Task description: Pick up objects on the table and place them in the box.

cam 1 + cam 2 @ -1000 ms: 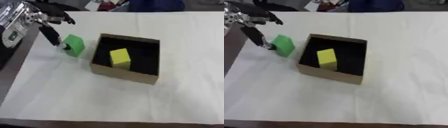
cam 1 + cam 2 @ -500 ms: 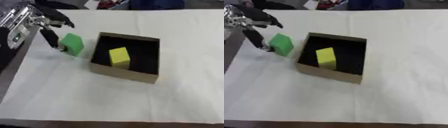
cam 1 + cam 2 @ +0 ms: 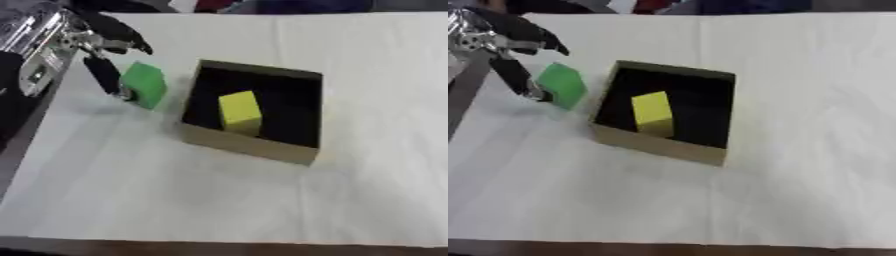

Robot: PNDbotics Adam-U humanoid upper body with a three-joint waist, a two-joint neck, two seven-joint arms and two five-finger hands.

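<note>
Green block [image 3: 144, 84] sat on the table at the thumb of the open left hand [image 3: 103, 47] beside the box [image 3: 248, 143], yellow block [image 3: 239, 112] already inside, so next it needed a grip and a lift over the near wall.

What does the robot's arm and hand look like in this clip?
Only the left hand shows, at the upper left. Its fingers are slim and black. The wrist and forearm behind it are shiny silver metal with black parts and a small dark marking that cannot be read. No right arm appears in either view.
</note>
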